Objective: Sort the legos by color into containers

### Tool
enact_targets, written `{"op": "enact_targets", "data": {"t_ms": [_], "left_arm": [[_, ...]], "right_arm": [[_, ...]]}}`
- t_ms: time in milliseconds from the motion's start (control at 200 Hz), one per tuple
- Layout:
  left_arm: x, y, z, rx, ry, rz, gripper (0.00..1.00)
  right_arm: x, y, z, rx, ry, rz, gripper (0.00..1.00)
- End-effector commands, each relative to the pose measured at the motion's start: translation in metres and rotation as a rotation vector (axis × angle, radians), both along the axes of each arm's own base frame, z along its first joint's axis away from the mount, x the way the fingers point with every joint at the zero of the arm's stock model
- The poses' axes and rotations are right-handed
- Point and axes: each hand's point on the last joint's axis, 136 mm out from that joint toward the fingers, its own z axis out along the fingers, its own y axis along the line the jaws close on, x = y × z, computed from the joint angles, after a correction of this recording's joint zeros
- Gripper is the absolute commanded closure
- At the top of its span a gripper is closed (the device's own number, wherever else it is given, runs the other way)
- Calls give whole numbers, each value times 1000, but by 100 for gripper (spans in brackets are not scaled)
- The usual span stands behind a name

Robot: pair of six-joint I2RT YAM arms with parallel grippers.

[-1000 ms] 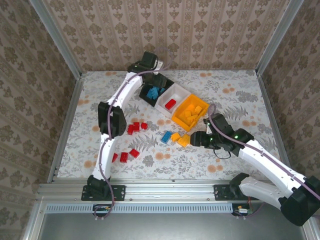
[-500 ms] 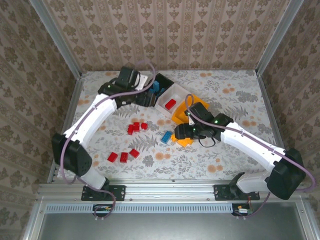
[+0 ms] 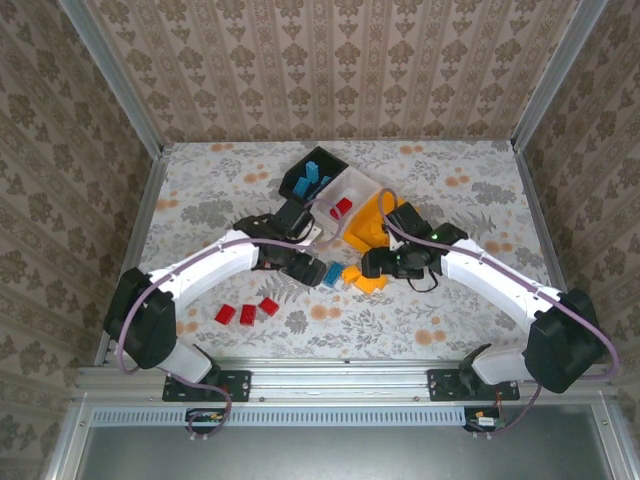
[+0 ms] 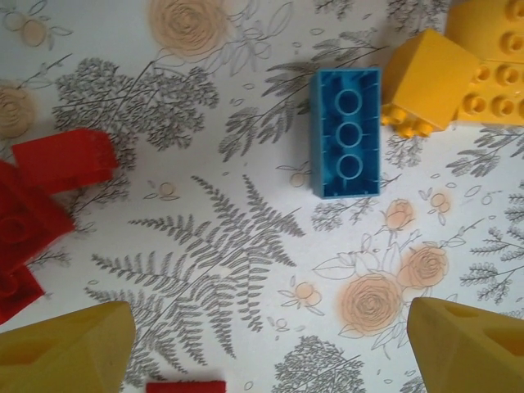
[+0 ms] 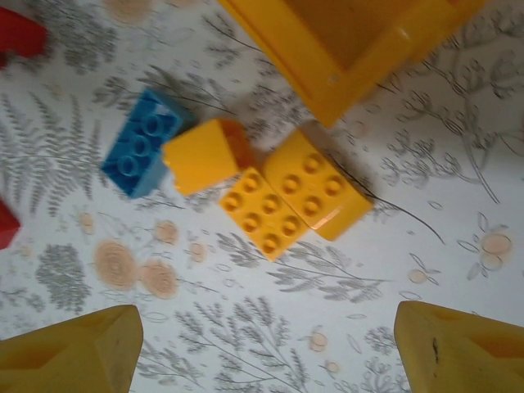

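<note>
A blue lego [image 4: 345, 133] lies flat on the floral table, ahead of my left gripper [image 4: 266, 352], which is open with only bare cloth between its yellow fingers. Orange legos [image 4: 427, 79] touch the blue one's right side. Red legos [image 4: 61, 160] sit at the left. My right gripper [image 5: 266, 354] is open above the table, just short of two joined orange legos [image 5: 286, 196], a third orange one [image 5: 205, 151] and the blue lego [image 5: 143, 151]. In the top view the left gripper [image 3: 312, 268] and right gripper [image 3: 374, 263] flank this cluster [image 3: 350, 275].
The black bin [image 3: 300, 187] holds blue legos, the white bin [image 3: 352, 187] a red one, and the orange bin [image 3: 366, 228] stands just behind the cluster, its corner [image 5: 352, 37] close to my right gripper. Three red legos [image 3: 247, 313] lie at the front left.
My left arm has swung from the black bin down to the table's middle beside the blue lego. My right gripper has stayed near the orange legos. Both jaws have widened.
</note>
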Motion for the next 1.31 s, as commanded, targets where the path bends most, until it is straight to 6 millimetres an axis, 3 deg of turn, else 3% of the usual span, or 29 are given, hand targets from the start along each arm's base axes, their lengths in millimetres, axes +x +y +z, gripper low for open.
{"op": "enact_targets", "data": {"t_ms": [0,275,740,880,1105,1200,1300], "left_arm": [[4,-16,-11,-8,-8,6,12],[14,-39,-34,33,25,-41,14],[8,-67,-64,54,90,-90,22],[9,-67,-74,63,111,-92,28],[10,-71,-87,74,143,-98,46],[11,-70,-87,74,147,-89,61],[10,-66,-79,67,147,-76,64]], "right_arm": [[-12,-7,-4,-6,20,15,18],[-17,-12,-3,16,2,2,17],[-22,-22,-5,32,-2,-28,18],[-23,-24,-5,31,-10,-34,18],[-24,-25,-6,37,-12,-43,18],[-23,-25,-6,43,-16,-46,18],[-23,-25,-6,44,-19,-49,18]]}}
